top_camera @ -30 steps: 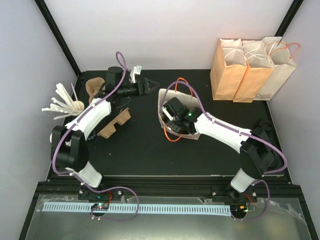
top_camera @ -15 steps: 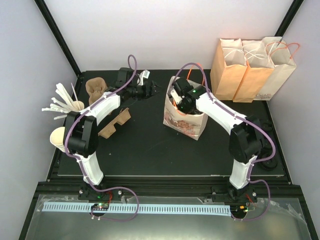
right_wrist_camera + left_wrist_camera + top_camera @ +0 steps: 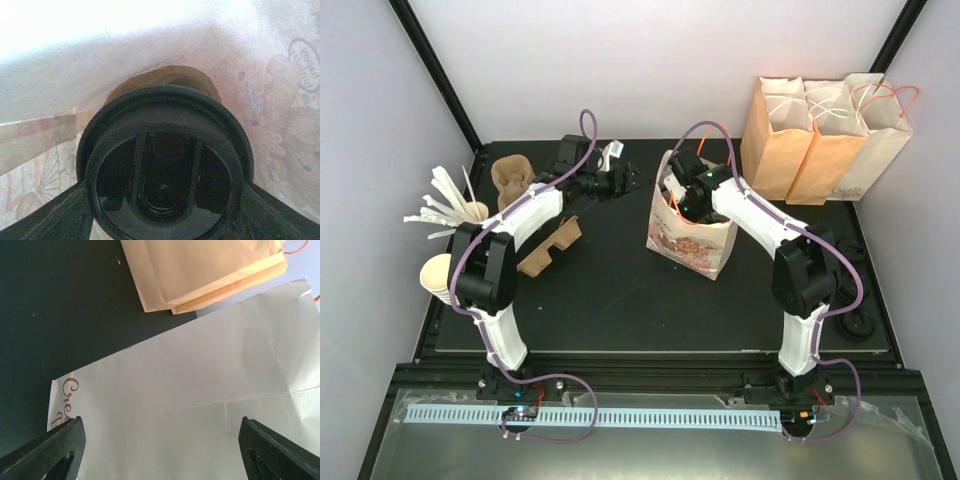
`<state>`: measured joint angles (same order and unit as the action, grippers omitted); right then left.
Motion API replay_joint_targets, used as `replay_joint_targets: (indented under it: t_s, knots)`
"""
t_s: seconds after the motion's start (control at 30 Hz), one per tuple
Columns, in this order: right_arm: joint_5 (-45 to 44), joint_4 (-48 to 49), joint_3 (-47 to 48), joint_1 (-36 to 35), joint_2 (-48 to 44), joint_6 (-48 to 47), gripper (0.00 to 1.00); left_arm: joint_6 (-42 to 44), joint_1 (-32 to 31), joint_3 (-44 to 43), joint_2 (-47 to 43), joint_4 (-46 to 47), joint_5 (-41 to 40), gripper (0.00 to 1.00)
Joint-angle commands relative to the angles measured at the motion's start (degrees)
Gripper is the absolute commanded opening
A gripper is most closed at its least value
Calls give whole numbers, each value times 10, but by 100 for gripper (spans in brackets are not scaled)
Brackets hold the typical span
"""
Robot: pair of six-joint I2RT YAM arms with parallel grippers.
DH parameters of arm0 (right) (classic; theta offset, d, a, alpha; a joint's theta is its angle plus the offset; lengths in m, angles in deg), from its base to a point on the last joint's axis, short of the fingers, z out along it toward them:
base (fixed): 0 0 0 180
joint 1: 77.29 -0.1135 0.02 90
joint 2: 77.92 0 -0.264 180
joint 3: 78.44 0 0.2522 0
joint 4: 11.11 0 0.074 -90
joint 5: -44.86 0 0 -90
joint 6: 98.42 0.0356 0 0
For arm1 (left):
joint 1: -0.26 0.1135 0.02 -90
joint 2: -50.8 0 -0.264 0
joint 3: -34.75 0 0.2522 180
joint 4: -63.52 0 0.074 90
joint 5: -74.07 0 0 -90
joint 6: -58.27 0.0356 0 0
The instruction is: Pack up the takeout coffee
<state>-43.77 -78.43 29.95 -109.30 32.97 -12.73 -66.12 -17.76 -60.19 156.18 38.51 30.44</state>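
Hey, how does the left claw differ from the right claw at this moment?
The left claw is outside the printed bag, pointed at its side; the right claw reaches down inside that bag. The left claw is open with nothing between its fingers; the right claw is shut on the takeout coffee, gripping it at the lid. Both are working at the same bag in the middle of the table.

Printed bag [image 3: 688, 238] mid-frame: mouth plugged by right pincer [image 3: 165, 212] gripping takeout coffee [image 3: 165, 160], walls tight round it. Left pincer [image 3: 630, 181], jaws wide, just left of bag. Three bags [image 3: 820, 135] block upper right. Cup carriers [image 3: 548, 247] clutter left side. Lower-centre table [image 3: 620, 310] free btwn arms.
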Motion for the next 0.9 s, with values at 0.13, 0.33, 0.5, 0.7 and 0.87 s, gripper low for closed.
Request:
replay_joint_targets:
  t_s: [0.13,0.33,0.5,0.7,0.87]
  knots:
    - [46,-54,-121,1,117,15,61,19,-2,15,-22,-25,9,86]
    - [125,-58,-114,14,128,9,57,26,-2,36,-49,-33,8,86]
    - [44,-62,-102,-19,126,27,59,35,-2,38,-60,-42,3,86]
    - [-35,-26,-158,-38,78,28,60,43,-2,48,-75,-49,-5,86]
    - [166,-68,-119,16,115,19,58,40,-2,61,-88,-46,-2,86]
